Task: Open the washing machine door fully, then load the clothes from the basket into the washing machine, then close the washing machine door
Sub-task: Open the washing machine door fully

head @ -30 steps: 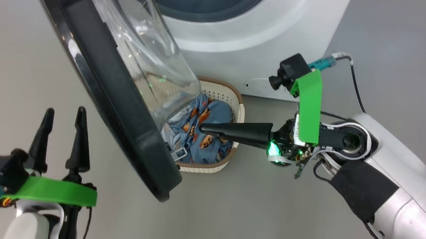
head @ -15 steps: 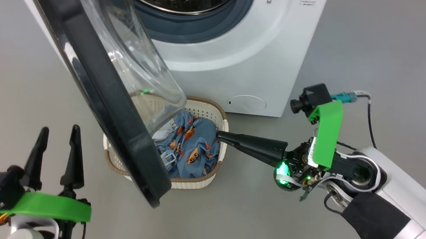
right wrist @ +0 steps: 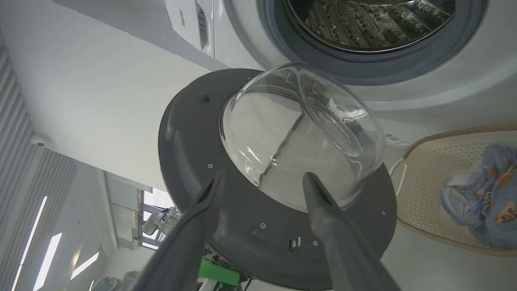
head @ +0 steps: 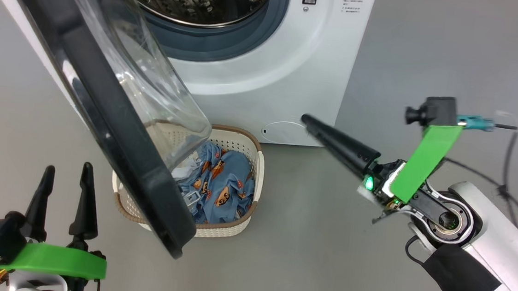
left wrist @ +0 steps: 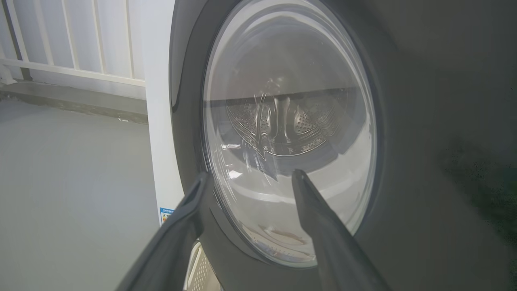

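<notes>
A: Clothes [head: 219, 186], where are they lying?
B: They are lying bunched in the basket [head: 229, 228], low in the centre of the head view, on the floor [head: 325, 243] before the washing machine [head: 293, 65]. The washing machine door [head: 108, 120] is standing open and partly covering them.
A: And the right gripper [head: 306, 118]?
B: It is hovering right of centre, up and to the right of the basket, well apart from the clothes. Its fingers are standing spread wide, gripping nothing.
A: The left gripper [head: 67, 167]?
B: It is sitting at the lower left, fingers parted and empty, the door between it and the basket.
</notes>
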`<state>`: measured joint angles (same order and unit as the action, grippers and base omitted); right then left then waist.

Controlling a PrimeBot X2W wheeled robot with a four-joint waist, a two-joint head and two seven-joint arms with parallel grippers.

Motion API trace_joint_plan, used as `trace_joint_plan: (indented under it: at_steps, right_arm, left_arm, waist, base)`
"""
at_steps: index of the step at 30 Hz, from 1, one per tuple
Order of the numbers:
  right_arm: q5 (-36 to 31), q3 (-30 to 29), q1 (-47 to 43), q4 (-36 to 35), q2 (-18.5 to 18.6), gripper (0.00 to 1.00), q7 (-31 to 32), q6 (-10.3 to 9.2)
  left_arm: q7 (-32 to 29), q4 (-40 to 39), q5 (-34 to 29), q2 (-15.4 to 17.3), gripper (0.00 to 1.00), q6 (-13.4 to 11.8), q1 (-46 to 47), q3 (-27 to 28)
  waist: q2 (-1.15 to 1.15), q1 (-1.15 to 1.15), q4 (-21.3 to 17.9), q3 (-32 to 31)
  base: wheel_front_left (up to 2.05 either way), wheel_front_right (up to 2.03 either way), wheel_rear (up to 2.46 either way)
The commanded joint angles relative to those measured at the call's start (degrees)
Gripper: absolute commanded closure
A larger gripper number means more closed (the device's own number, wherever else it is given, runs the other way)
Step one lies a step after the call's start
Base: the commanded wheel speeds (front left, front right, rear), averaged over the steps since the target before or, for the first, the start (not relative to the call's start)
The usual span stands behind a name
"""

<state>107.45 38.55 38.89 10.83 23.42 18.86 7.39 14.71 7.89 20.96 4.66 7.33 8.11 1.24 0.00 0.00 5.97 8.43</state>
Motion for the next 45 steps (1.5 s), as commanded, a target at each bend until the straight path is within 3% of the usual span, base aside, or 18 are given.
trace_joint_plan:
  at_steps: [1, 9, 18, 24, 28, 36, 45]
  right_arm:
    - [-2.78, -0.65, -0.88, -0.98, -0.27, 0.0, -2.0, 0.1]
    - [-22.24, -0.27, 0.75, 3.88, -0.73, 0.0, -18.18, 0.1]
    - [-36.53, 2.82, 2.13, 11.85, -0.67, 0.0, -31.81, 0.1]
    - [-45.44, 0.43, 1.17, 15.33, -1.42, 0.0, -33.76, 0.1]
    - [-54.92, -7.18, -2.01, 14.96, -3.61, 0.0, -33.83, 0.1]
    - [-71.97, -19.03, -12.8, 10.15, -8.69, 0.0, -33.85, 0.1]
    - [-85.28, -26.44, -21.93, 4.19, -11.87, 0.0, -33.85, 0.1]
  left_arm:
    - [0.29, -1.44, -0.47, 1.67, 0.0, 0.15, 0.59, 2.18]
    - [0.29, -1.49, -0.51, 1.62, 0.0, 0.15, 0.84, 2.06]
    - [0.29, -1.56, -1.01, 1.65, 0.0, 0.15, -0.03, 1.98]
    - [0.29, -1.8, -1.21, 1.75, 0.0, 0.15, -0.86, 2.42]
    - [0.29, -2.01, -1.37, 1.66, 0.0, 0.15, -1.3, 2.7]
    - [0.29, -2.59, -2.0, 1.19, 0.0, 0.15, -2.47, 3.16]
    - [0.29, -3.07, -2.58, 0.46, 0.0, 0.15, -3.65, 4.04]
  waist:
    - [0.0, 0.0, -0.16, -0.02]
    - [0.0, 0.0, -0.53, -0.05]
    - [0.0, 0.0, -0.99, -1.23]
    - [0.0, 0.0, -1.43, -2.11]
    - [0.0, 0.0, -1.78, -2.47]
    - [0.0, 0.0, -2.18, -3.35]
    - [0.0, 0.0, -2.49, -4.25]
  base:
    - [0.0, 0.0, 0.0]
    - [0.0, 0.0, 0.0]
    - [0.0, 0.0, 0.0]
    - [0.0, 0.0, 0.0]
    - [0.0, 0.0, 0.0]
    - [0.0, 0.0, 0.0]
    - [0.0, 0.0, 0.0]
